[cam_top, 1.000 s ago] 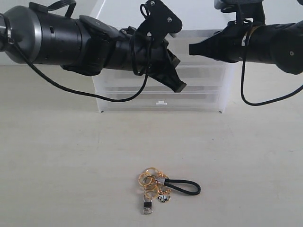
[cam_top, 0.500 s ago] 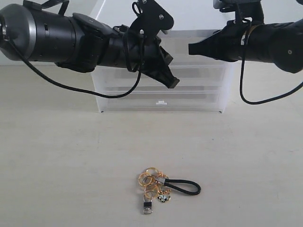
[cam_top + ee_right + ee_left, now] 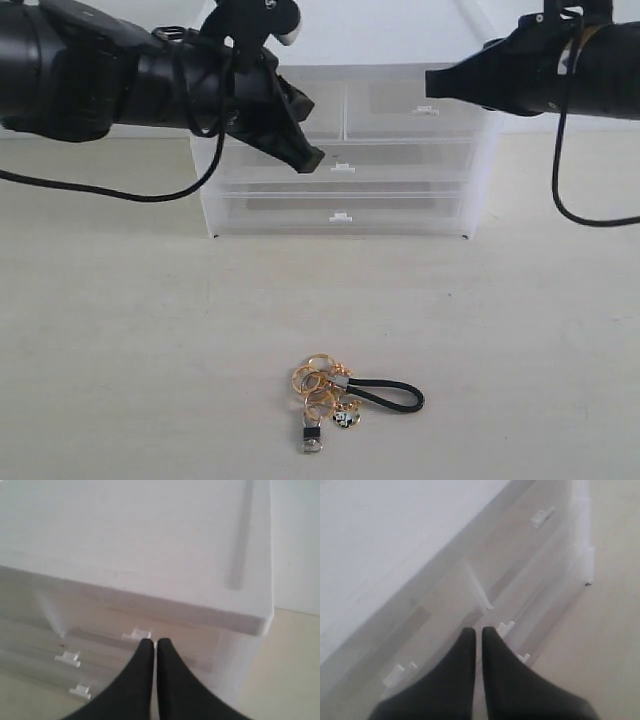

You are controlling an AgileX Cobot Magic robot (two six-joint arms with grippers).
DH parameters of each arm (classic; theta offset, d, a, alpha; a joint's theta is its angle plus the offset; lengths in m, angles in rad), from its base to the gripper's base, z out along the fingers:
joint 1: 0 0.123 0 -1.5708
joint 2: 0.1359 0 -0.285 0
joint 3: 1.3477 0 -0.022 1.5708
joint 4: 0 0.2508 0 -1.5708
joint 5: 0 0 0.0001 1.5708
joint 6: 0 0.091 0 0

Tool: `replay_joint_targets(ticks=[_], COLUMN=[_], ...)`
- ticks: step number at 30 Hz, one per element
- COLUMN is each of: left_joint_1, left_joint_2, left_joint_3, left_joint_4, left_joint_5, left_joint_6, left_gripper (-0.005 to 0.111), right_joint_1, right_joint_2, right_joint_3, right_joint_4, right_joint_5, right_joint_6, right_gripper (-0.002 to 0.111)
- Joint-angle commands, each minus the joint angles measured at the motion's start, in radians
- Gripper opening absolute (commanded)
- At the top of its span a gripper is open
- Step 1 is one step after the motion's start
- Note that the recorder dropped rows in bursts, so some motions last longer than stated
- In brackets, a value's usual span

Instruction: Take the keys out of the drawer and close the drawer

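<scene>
While hanging at the clear plastic cabinet [image 3: 480,190], pressed tip to tip, nothing pinched: black left gripper [image 3: 312,160], black right gripper [image 3: 430,84].
Looks like closing done: frosted clear plastic top-right drawer [image 3: 390,118] flush, just beside the right tips. Gold-ringed keys [image 3: 345,395] with black cord loop down on the beige table [image 3: 120,330], well below and forward of both. Next calls only for backing away without nudging the white tab handle [image 3: 425,110].

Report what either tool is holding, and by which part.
Nothing. The left tool and right tool are both shut and empty; the keys lie loose on the table.
</scene>
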Motion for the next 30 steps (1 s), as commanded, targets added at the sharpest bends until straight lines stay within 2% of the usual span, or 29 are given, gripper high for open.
replay_joint_targets(ticks=[1,3,7,9,11,13,15,17,21,30], left_joint_1=[0.002,0.002,-0.007,-0.014,-0.014,-0.014,-0.014,-0.014,-0.014,-0.014], left_joint_2=[-0.112,-0.183,-0.437,-0.557,-0.664,-0.782,-0.85,-0.91,-0.965,-0.97], left_joint_3=[0.081,0.13,0.312,0.403,0.492,0.592,0.645,0.686,0.737,0.749], left_joint_4=[-0.024,-0.037,-0.049,-0.137,-0.242,-0.322,-0.374,-0.389,-0.397,-0.397], left_joint_5=[0.048,0.055,0.099,0.157,0.247,0.35,0.392,0.413,0.423,0.43], left_joint_6=[-0.035,-0.078,-0.158,-0.211,-0.218,-0.197,-0.181,-0.181,-0.181,-0.181], left_gripper=[0.004,0.004,0.004,0.004,0.004,0.004,0.004,0.004,0.004,0.004], right_joint_1=[-0.008,-0.008,-0.008,-0.008,-0.008,-0.008,-0.008,-0.008,-0.008,-0.008], right_joint_2=[-0.103,-0.162,-0.345,-0.436,-0.507,-0.571,-0.594,-0.593,-0.593,-0.593], right_joint_3=[0.105,0.163,0.33,0.398,0.448,0.477,0.48,0.48,0.48,0.48], right_joint_4=[0.003,0.003,0.003,0.005,0.005,0.005,0.005,0.005,0.005,0.005], right_joint_5=[-0.032,-0.038,-0.059,-0.052,-0.011,0.119,0.223,0.284,0.293,0.294], right_joint_6=[0.029,0.042,0.077,0.14,0.204,0.211,0.215,0.219,0.219,0.219], right_gripper=[0.0,0.0,0.0,0.0,0.0,0.0,0.0,0.0,0.0,0.0])
